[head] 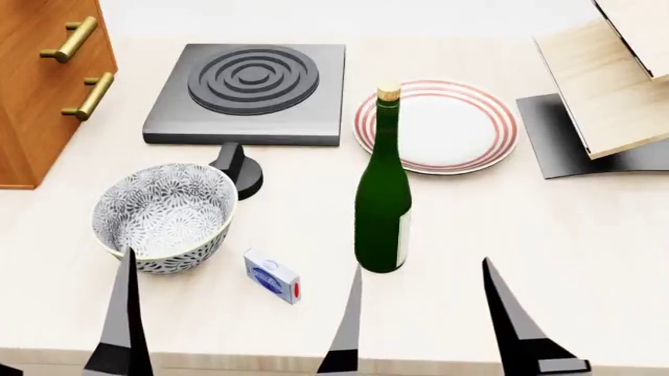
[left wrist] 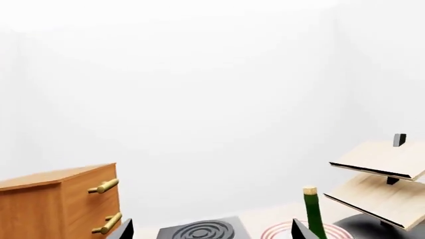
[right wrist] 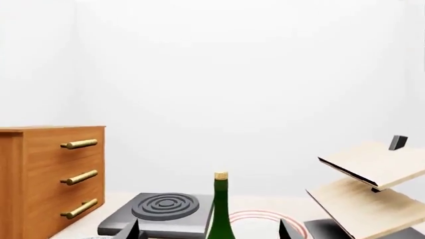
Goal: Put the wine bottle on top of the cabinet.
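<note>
The wine bottle [head: 381, 204], dark green with a tan cork, stands upright on the pale table between the bowl and the plate. It also shows in the right wrist view [right wrist: 220, 209] and the left wrist view [left wrist: 312, 214]. The cabinet [head: 42, 94], orange-brown with brass handles, stands at the far left; its lighter top shows in the left wrist view [left wrist: 53, 175]. My right gripper [right wrist: 209, 233] is open and empty, short of the bottle, which shows between its fingers. My left gripper [left wrist: 210, 234] is open and empty, the bottle just beyond one finger. Dark fingers [head: 125, 313] rise at the near edge.
A patterned bowl [head: 162, 211] and a small blue-and-white box [head: 272, 276] lie left of the bottle. A grey stove plate [head: 251, 86] with a black knob [head: 240, 168] sits behind. A red-rimmed plate [head: 460, 125] and a pale plywood rack [head: 616, 86] are at the right.
</note>
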Robot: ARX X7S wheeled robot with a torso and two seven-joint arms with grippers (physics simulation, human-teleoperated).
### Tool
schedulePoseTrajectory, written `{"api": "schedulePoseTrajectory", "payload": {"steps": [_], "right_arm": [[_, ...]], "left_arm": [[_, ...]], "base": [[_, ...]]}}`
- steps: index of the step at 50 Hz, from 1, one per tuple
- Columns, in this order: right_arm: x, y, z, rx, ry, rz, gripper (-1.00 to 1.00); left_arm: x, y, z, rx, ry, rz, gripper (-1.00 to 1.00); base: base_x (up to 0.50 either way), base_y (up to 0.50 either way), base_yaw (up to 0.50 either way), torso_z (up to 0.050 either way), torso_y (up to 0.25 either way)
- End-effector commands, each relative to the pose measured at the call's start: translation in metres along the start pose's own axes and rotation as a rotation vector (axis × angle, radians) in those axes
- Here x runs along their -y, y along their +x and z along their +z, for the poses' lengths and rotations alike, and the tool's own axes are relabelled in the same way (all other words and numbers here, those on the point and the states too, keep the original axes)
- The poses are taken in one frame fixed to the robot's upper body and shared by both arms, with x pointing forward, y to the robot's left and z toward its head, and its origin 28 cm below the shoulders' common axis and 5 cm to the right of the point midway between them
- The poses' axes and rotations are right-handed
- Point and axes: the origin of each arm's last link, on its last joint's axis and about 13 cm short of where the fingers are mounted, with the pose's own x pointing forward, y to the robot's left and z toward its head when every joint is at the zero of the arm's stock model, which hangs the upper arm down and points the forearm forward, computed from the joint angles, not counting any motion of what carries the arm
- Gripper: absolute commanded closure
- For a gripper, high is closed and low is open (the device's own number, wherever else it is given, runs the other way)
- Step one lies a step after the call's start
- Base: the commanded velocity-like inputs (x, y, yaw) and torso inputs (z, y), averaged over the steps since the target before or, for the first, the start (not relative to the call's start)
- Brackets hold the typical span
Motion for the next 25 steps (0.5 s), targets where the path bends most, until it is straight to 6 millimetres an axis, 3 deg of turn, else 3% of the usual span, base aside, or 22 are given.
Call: {"api": "schedulePoseTrajectory", "payload": {"steps": [1, 12, 25], "right_arm": [[0.0017, 0.0004, 0.0058, 0.025, -0.005, -0.023, -1.00], [0.0020, 0.0006, 0.0047, 0.020, 0.002, -0.021, -1.00], [0.0008, -0.0003, 0.0070, 0.027, -0.003, -0.013, -1.00]], "left_arm": [[-0.0012, 0.0000, 0.0062, 0.028, -0.005, -0.006, -1.00], [-0.0012, 0.0004, 0.0057, 0.027, -0.004, -0.005, -1.00], [-0.0013, 0.0001, 0.0058, 0.027, 0.003, -0.004, -1.00]], "base": [[0.00, 0.00, 0.00, 0.000, 0.000], [0.02, 0.00, 0.00, 0.000, 0.000], [0.48, 0.00, 0.00, 0.000, 0.000]]}}
